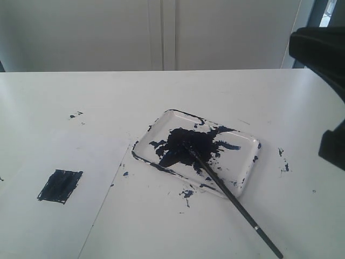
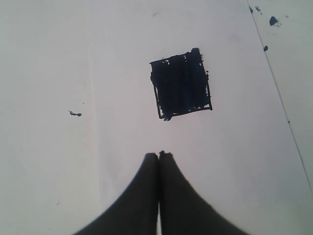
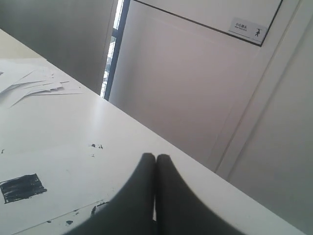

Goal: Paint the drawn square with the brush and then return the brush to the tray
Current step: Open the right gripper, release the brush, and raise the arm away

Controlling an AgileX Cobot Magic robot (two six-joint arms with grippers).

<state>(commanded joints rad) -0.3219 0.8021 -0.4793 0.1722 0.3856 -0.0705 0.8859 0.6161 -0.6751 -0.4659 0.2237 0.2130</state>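
The drawn square [image 1: 60, 185] is filled dark blue-black on the white paper sheet [image 1: 32, 216]; it also shows in the left wrist view [image 2: 182, 84] and the right wrist view [image 3: 21, 187]. The brush [image 1: 232, 199] lies with its tip in the tray [image 1: 245, 181] and its handle sticking out over the rim onto the table. My left gripper [image 2: 158, 155] is shut and empty above the paper, short of the square. My right gripper [image 3: 156, 156] is shut and empty, raised above the table; part of that arm [image 1: 323, 54] shows at the exterior view's right edge.
Paint splatters [image 1: 186, 193] dot the table around the tray and the paper edge [image 1: 102, 208]. Loose white sheets [image 3: 34, 83] lie at the far end of the table in the right wrist view. A wall with panels [image 1: 161, 32] stands behind the table.
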